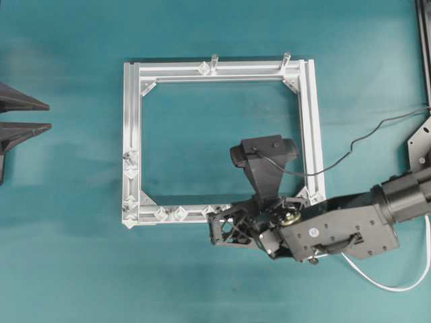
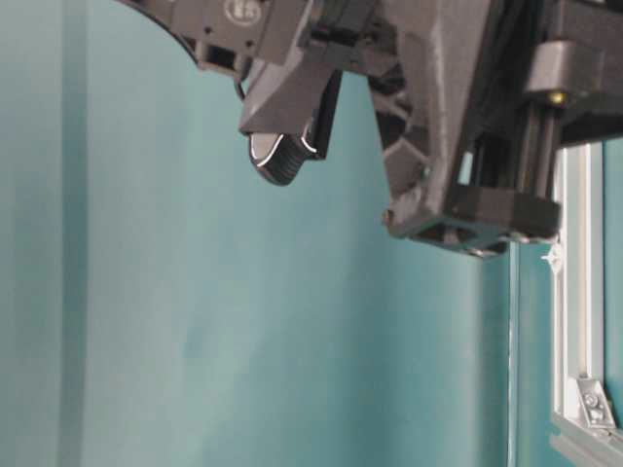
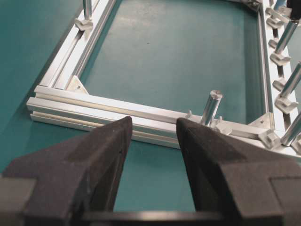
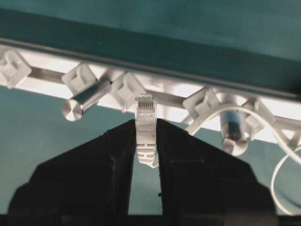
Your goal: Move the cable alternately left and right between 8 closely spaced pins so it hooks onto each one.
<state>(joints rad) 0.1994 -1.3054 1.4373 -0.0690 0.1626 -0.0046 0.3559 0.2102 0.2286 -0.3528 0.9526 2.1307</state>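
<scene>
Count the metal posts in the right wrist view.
2. The left post lies left of the plug, which the right fingers hold. The right post is right of the plug, with the cable curving past it. More may be hidden outside this view.

**Plug pinched at the frame rail**

The right pincer [image 4: 146, 141] clamps the cable [image 4: 146, 136] by its clear plug, whose tip points up at the silver aluminium frame [image 4: 42, 75]. White diamond-shaped pins [image 4: 126, 89] line the rail, and the plug tip sits just below one of them. A grey post [image 4: 84, 100] juts out on the left. On the right, the cord curves around a second post [image 4: 232, 134] between two pins, above the teal counter [image 4: 47, 136].
</scene>
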